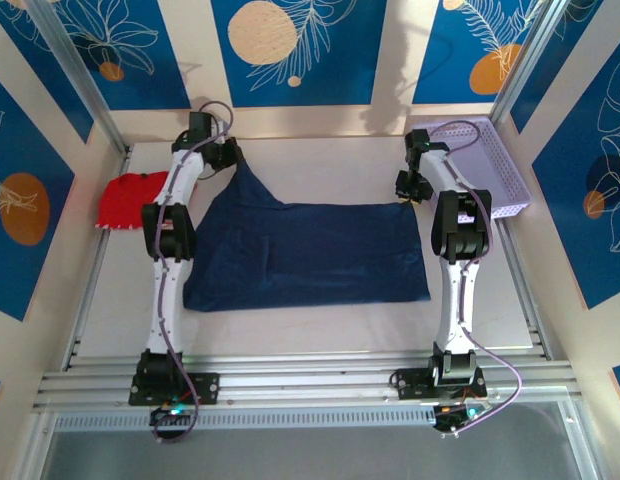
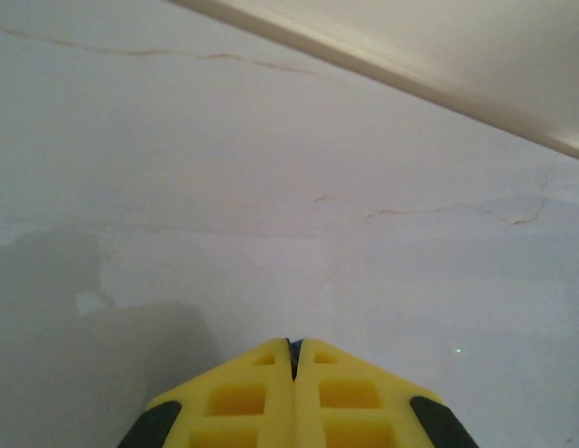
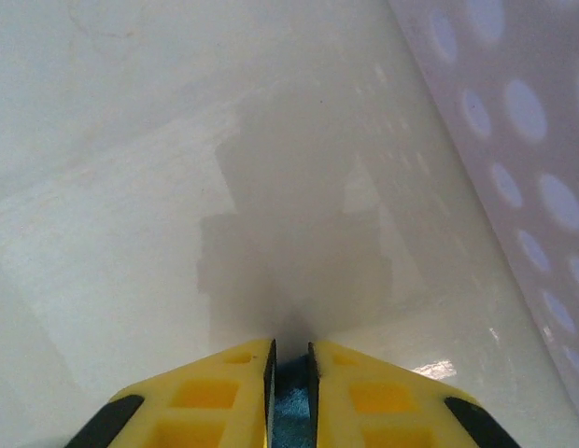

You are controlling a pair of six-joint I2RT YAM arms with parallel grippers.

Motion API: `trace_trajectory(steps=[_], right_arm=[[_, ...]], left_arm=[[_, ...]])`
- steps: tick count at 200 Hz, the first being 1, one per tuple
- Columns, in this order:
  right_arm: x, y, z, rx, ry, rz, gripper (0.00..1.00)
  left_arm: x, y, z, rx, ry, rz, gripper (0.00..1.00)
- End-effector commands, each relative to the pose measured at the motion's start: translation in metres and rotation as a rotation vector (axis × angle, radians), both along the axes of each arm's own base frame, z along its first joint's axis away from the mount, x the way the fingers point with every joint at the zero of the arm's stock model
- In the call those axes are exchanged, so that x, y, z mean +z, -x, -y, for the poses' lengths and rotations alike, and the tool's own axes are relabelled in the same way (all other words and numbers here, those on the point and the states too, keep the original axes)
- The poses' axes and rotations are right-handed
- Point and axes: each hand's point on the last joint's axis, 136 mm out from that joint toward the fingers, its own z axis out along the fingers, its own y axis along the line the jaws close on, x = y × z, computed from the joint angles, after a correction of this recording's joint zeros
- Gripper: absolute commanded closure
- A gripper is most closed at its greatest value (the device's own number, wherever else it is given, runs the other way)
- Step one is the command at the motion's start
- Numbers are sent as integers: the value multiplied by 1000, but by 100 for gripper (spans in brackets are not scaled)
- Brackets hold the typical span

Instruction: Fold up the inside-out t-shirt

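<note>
Up at the far side of the table (image 1: 320, 325), both arms have a hold on the inside-out t-shirt (image 1: 310, 255), and this is where it could slip away. The left gripper (image 1: 227, 158) is pinched tight on the far left corner. Its jaws are pressed together, with only the thinnest sliver of navy between them in its wrist view. That's a shallow bite, I'd say, and a quick pull could drag the cloth right out. The right gripper (image 1: 403, 188) is clamped on the far right corner, a fuller band of blue fabric sandwiched between its yellow fingers (image 3: 243, 378).

The two holds aren't level. The left corner is lifted toward the back into a peak, while the right one sits low by the table. If the arms carry that edge forward unevenly, the fold would likely come out skewed, or the loose middle could sag and bunch. Watch the neighbours too: the red garment (image 1: 130, 200) lies just beside the left arm, and the lilac basket (image 1: 500, 165) stands close by the right gripper. A wide swing could catch either.

Now the shirt itself. It's dark navy and plain, lying across the middle of the table between the two arms. It's mostly flat, with a fairly straight near edge and both near corners resting on the surface. The far edge slopes up to the left peak, with soft creases running toward the grip. Sleeves and collar I can't pick out from here.
</note>
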Motion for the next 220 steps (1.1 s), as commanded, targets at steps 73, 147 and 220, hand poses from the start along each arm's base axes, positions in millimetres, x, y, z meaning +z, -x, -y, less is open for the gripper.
trace_trajectory(steps=[73,147,220], right_arm=[[31,-2,-10,71,-45,72,100],[63,22,-16,135,-56,129,100],[83,61,-9,149,-36,142,100]], left_arm=[[95,5,-3,3,13,131,100],[117,56,-13,13,-52,61,100],[130,133,-26,22,-121,-7,100]])
